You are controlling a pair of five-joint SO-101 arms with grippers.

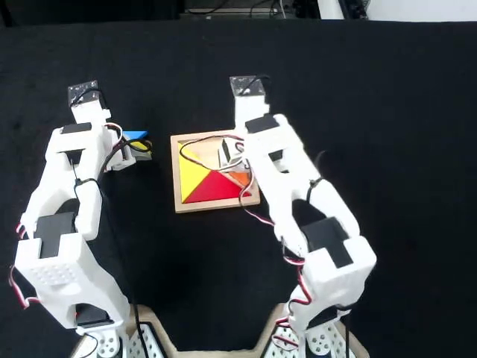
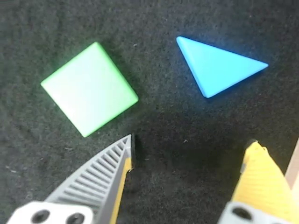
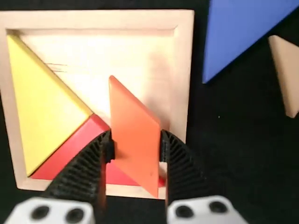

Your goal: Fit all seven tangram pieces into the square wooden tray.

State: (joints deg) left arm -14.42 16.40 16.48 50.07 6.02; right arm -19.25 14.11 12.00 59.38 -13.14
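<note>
The square wooden tray (image 1: 216, 203) lies mid-table with a yellow triangle (image 1: 194, 175) and a red triangle (image 1: 220, 186) set in it. My right gripper (image 3: 135, 144) is shut on an orange parallelogram (image 3: 133, 126), held tilted over the tray's (image 3: 93, 18) side nearest a dark blue triangle (image 3: 238, 32), partly above the red triangle (image 3: 79, 149). The yellow triangle (image 3: 42, 98) fills one side. My left gripper (image 2: 189, 158) hangs open over bare cloth, close to a green square (image 2: 88, 88) and a light blue triangle (image 2: 217, 65).
A tan piece (image 3: 286, 74) lies on the black cloth beside the dark blue triangle, outside the tray. In the high view a blue piece (image 1: 136, 136) shows by the left gripper (image 1: 138, 151), left of the tray. Black cloth covers the whole table.
</note>
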